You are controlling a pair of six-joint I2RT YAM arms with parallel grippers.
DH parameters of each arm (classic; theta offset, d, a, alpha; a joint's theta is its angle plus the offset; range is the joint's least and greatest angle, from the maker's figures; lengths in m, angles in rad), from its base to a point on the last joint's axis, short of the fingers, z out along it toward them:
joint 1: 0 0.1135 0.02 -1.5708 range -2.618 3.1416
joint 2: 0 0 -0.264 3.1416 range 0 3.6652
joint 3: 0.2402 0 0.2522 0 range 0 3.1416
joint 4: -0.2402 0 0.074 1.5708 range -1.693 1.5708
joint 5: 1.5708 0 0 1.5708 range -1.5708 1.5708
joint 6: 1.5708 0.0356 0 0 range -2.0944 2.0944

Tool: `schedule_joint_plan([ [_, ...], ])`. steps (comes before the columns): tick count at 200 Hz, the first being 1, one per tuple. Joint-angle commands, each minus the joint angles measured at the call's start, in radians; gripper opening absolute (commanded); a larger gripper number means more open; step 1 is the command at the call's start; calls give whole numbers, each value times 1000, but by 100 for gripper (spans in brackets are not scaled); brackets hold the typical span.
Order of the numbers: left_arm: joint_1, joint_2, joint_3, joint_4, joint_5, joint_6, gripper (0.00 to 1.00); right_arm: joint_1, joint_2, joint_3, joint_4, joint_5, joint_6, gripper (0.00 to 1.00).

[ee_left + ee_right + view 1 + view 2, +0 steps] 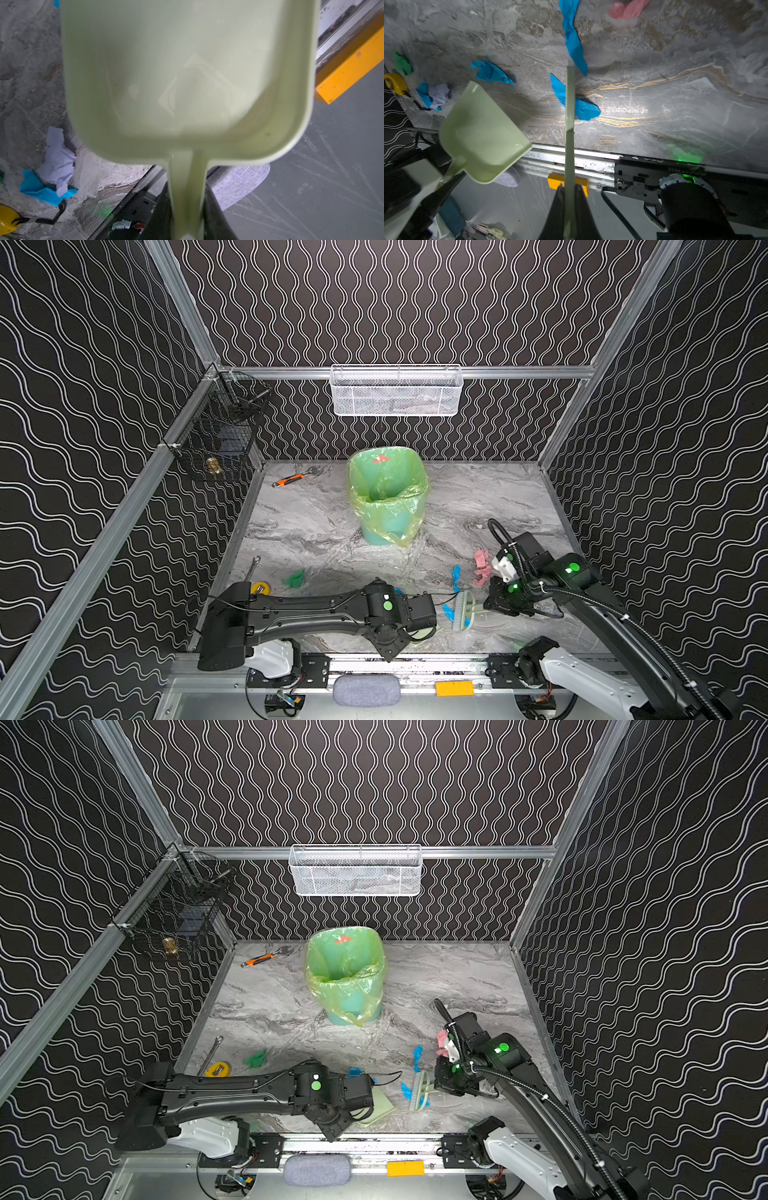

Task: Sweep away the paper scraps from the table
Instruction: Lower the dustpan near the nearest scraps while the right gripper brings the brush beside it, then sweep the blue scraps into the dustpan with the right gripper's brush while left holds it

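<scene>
My left gripper (187,187) is shut on the handle of a pale green dustpan (187,83), held low near the table's front edge (380,1108). My right gripper (569,187) is shut on the handle of a pale green brush (569,124), whose head (464,610) sits over a blue paper scrap (583,108). More paper scraps lie on the table (478,497): a blue strip (456,577), a pink one (482,568), a green one (295,578), a blue one (491,72), and a lilac one on blue (58,158) beside the dustpan.
A green bin with a yellow-green liner (388,497) stands mid-table. A yellow tape measure (259,588) and a silver spanner (252,566) lie at the left, an orange-handled wrench (291,480) at the back left. A white basket (395,391) and a black one (220,435) hang on the rails.
</scene>
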Motion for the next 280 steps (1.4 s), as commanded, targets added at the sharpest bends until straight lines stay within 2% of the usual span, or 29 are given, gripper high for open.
schedule_joint_plan([
  [1,-2,32,19,24,30,54,8,0,-5,80,-103,71,3,0],
  [43,-1,120,62,44,29,145,8,0,29,145,-188,234,0,0],
  [63,3,154,84,45,25,180,7,1,58,162,-189,267,-10,0],
  [164,101,245,115,52,69,323,5,3,114,77,-128,228,-64,0],
  [208,112,286,137,52,82,369,4,20,116,53,-133,211,-63,0],
  [280,125,307,133,67,95,406,3,116,121,-5,-89,168,4,0],
])
